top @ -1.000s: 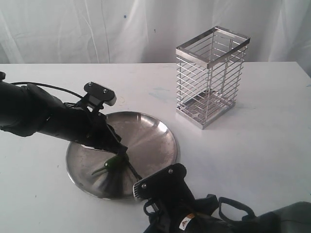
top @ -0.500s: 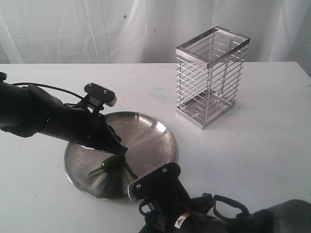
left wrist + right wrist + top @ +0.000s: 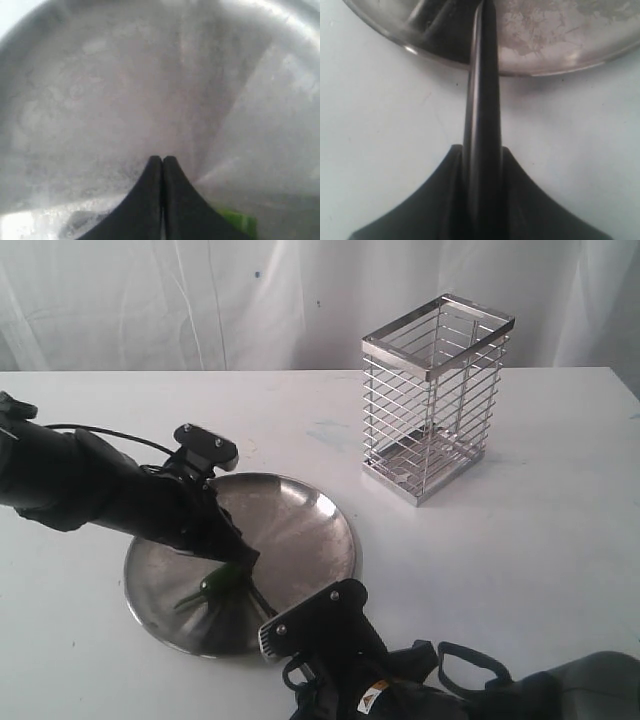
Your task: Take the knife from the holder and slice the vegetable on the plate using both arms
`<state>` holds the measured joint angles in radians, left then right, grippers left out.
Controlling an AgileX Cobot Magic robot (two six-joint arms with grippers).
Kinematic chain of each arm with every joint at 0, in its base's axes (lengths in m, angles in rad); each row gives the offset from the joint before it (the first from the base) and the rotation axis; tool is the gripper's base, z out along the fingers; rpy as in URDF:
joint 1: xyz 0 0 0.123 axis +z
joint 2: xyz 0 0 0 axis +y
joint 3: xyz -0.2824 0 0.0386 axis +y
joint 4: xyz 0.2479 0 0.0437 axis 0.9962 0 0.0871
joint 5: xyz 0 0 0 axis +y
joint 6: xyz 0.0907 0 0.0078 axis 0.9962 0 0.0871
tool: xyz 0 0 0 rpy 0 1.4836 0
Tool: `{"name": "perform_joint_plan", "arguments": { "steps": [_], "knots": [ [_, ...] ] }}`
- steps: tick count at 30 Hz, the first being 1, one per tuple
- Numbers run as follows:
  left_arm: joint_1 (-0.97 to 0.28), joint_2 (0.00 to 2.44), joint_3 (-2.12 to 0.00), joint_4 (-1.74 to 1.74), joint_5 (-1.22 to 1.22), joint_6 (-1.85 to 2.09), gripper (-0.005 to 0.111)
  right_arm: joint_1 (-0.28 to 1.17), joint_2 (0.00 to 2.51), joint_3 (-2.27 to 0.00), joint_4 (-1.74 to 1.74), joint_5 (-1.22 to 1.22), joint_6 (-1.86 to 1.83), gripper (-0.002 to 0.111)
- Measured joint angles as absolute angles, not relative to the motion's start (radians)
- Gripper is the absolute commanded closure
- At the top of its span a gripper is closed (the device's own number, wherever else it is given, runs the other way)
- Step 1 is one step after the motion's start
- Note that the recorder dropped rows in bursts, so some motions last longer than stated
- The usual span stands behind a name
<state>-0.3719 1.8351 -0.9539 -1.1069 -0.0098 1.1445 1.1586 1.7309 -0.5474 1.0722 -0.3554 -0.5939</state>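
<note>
The steel plate (image 3: 325, 525) lies on the white table at front left. A small green vegetable (image 3: 222, 583), a chili, rests on it. My left gripper (image 3: 240, 558) is shut, its tips down at the chili. In the left wrist view the left gripper (image 3: 162, 161) has nothing between its jaws, and the chili (image 3: 241, 220) shows beside one finger. My right gripper (image 3: 482, 150) is shut on the black knife (image 3: 482, 95), whose blade reaches over the plate's (image 3: 545, 67) near rim. The right arm (image 3: 330, 635) sits at the front edge. The wire holder (image 3: 435, 400) stands empty at back right.
White cloth hangs behind the table. The holder stands well apart from the plate, with bare white tabletop (image 3: 520, 540) between it and the right arm. The left arm's cable (image 3: 100, 430) loops above its forearm.
The plate has slid a little left and toward the front. My left gripper and the chili moved with it. The right arm with the knife has shifted left as well.
</note>
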Motion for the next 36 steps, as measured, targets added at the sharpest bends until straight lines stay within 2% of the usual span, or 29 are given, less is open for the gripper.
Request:
{"name": "perform_joint_plan", "arguments": {
  "steps": [10, 17, 36],
  "knots": [
    [-0.372, 1.684, -0.944, -1.083, 0.109, 1.145, 0.106, 1.159, 1.731, -0.547, 1.072, -0.354, -0.594, 0.108],
    [-0.372, 1.685, -0.903, -1.078, 0.196, 1.146, 0.091, 1.159, 1.731, -0.547, 1.072, -0.354, -0.594, 0.108],
    [-0.372, 1.751, -0.903, -1.078, 0.273, 1.145, 0.091, 1.159, 1.731, -0.547, 1.072, -0.354, -0.594, 0.108]
  ]
}}
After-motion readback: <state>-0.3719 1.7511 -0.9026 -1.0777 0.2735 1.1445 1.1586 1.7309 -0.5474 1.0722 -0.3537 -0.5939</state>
